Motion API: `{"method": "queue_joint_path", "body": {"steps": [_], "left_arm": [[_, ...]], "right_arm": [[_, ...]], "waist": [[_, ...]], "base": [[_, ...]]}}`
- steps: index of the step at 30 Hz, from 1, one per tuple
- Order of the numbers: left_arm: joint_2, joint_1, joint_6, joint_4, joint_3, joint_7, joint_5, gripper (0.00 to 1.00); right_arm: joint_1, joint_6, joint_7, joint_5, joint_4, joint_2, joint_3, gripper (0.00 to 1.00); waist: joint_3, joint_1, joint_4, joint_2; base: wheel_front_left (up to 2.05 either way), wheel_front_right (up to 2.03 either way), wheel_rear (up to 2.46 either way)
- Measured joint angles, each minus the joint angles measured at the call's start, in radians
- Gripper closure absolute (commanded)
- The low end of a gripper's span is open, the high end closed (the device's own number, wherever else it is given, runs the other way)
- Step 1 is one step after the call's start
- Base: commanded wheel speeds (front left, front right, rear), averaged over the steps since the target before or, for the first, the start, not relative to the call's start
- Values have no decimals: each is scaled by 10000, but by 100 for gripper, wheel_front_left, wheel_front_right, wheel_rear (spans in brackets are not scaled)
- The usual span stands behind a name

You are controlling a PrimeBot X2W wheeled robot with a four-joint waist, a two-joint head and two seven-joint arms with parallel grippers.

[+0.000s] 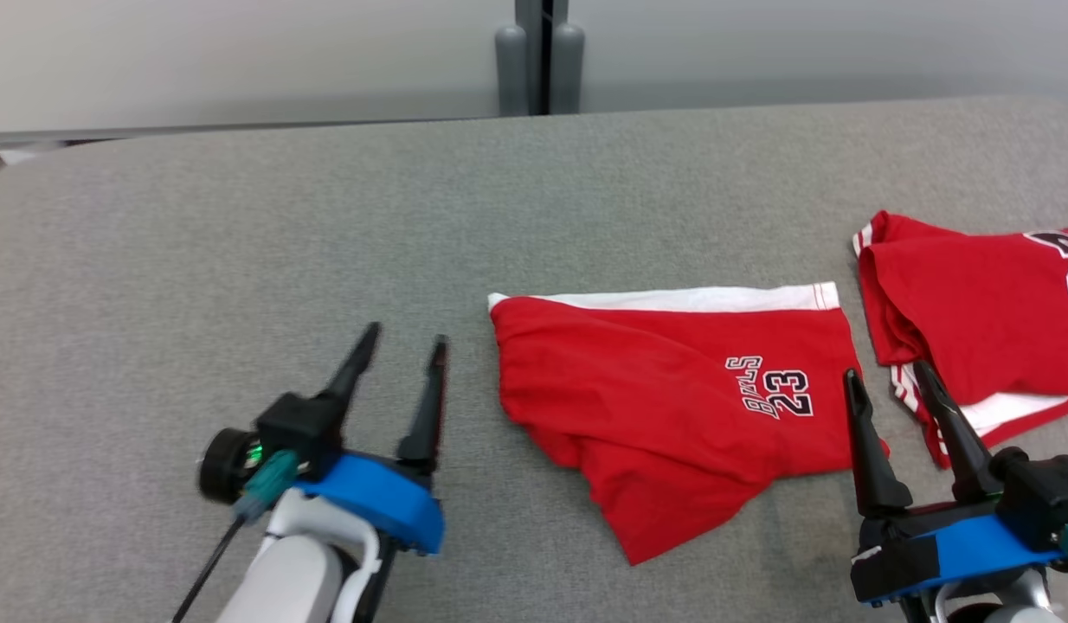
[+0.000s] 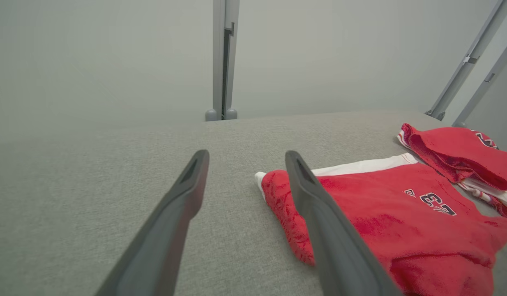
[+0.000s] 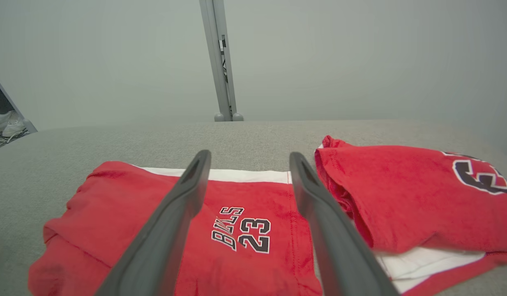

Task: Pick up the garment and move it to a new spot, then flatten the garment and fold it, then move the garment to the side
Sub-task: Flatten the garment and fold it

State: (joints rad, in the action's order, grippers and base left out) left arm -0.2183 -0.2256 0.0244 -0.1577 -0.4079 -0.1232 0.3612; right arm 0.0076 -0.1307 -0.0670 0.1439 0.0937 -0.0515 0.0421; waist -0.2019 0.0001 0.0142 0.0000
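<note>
Red shorts [image 1: 664, 407] with a white waistband and a "23" print lie folded on the grey table, right of centre. They also appear in the left wrist view [image 2: 401, 222] and the right wrist view [image 3: 237, 230]. My left gripper [image 1: 404, 342] stands open to the left of the shorts, holding nothing, apart from the cloth; its fingers [image 2: 315, 213] frame the bare table. My right gripper [image 1: 884, 374] is open at the shorts' right edge, between the shorts and a second garment, holding nothing.
A red jersey [image 1: 975, 329] with black numbers lies folded at the far right, also in the right wrist view [image 3: 422, 197]. The grey table [image 1: 326, 242] stretches wide to the left and back. A grey post [image 1: 538, 56] stands behind the table's far edge.
</note>
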Motion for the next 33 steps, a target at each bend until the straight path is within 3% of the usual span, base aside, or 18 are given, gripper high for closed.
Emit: {"method": "queue_joint_path", "body": {"steps": [5, 12, 13, 15, 19, 25, 29, 32, 33], "left_arm": [[633, -722, -594, -1116, -621, 848, 380, 0], [1093, -1088, -932, -2890, -897, 1676, 1047, 0], [1139, -1120, -955, -3068, -941, 1760, 1070, 20], [1177, -1215, -1060, -3417, -1103, 1818, 1133, 100], [1089, -1244, -1066, -3402, -1313, 1429, 838, 100], [476, -1228, -520, -2732, -1348, 993, 180, 100], [-594, -1011, 84, -1580, -1609, 1513, -815, 100], [-1076, -809, 197, -1137, -1941, 2017, -1308, 100], [-1402, -511, 52, -767, -2395, 2548, -1624, 100]], "right_arm": [[-202, 0, -25, 119, -105, 6, -159, 0], [-319, 0, -151, 286, -362, 4, -144, 0], [-347, 0, -169, 318, -391, 4, -151, 0], [-383, 0, -215, 374, -451, 6, -142, 0], [-401, 0, -253, 493, -537, 6, -90, 0], [-387, 0, -313, 629, -642, 6, -15, 0], [-304, 0, -311, 671, -696, 8, 42, 0], [-273, 0, -299, 673, -725, 8, 63, 0], [-248, 0, -251, 677, -702, 6, 100, 0]], "waist": [[-357, 0, -349, 0], [-580, 0, -772, 0], [-600, 0, -801, 0], [-630, 0, -855, 0], [-570, -1, -843, 0], [-409, -2, -621, 0], [-243, -2, -336, 0], [-216, -2, -243, 0], [-202, -2, -142, -1]], "base": [[0, 0, 0], [0, 0, 0], [0, 0, 0], [0, 0, 0], [0, 0, 0], [0, 0, 0], [0, 0, 0], [0, 0, 0], [0, 0, 0]]}}
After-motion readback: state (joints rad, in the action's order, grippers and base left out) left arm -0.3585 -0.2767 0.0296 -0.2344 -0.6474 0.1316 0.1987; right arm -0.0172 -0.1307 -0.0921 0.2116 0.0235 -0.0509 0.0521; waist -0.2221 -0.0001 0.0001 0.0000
